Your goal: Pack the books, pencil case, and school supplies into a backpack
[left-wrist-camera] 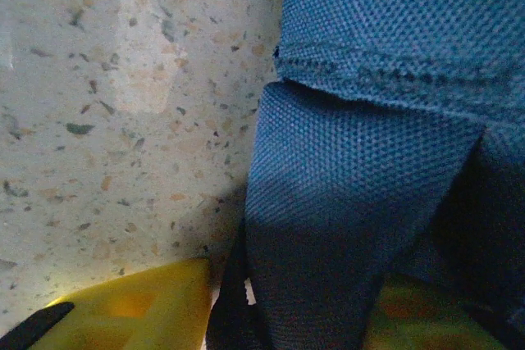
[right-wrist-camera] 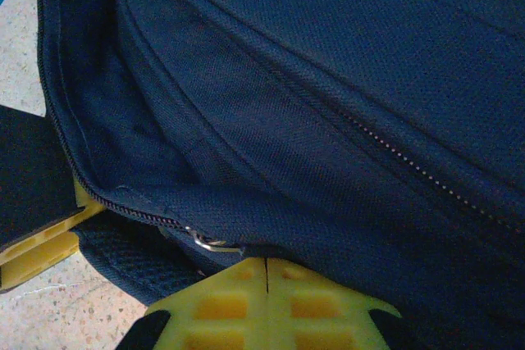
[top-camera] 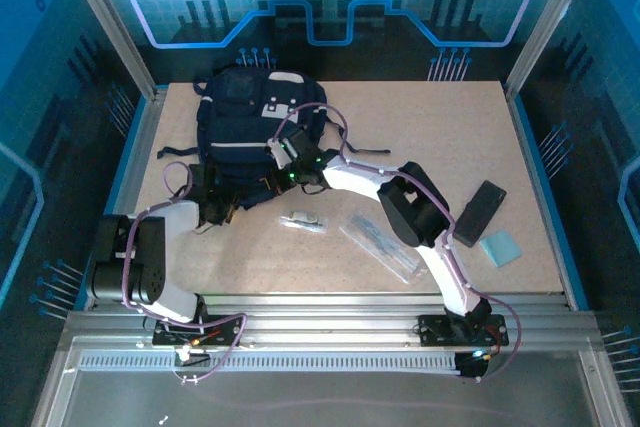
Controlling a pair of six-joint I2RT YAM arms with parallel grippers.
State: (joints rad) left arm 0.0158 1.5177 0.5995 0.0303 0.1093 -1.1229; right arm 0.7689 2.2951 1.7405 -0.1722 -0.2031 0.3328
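Step in hand, as I judge it: opening the bag before anything is packed.

- Navy-blue fabric backpack (top-camera: 245,117) lies flat at the far left of the speckled tabletop (top-camera: 450,137), its bottom edge towards the arms.
- Left gripper (top-camera: 215,202) is at the bag's near-left corner. In its wrist view the yellow fingers (left-wrist-camera: 139,309) stand part-spread with a fold of blue webbing between them. I read this as pinching the bag to brace it so it cannot slide when the zip is tugged.
- Right gripper (top-camera: 285,157) is at the bag's near edge. Its jaws are pressed together, tips up against the zip line. The small metal zipper pull (right-wrist-camera: 209,243) sits just beside the tips. I cannot tell whether the tab or any cloth is caught between them.
- The zip teeth look closed along the visible stretch.

Items waiting on the tabletop, apart from the bag:
- the long transparent plastic pencil case (top-camera: 380,245)
- the small pale oblong supply item (top-camera: 302,221)
- further right, a black flat oblong (top-camera: 480,212) and a pale teal square (top-camera: 500,248)

Risk: the closed tips may slip off the pull.
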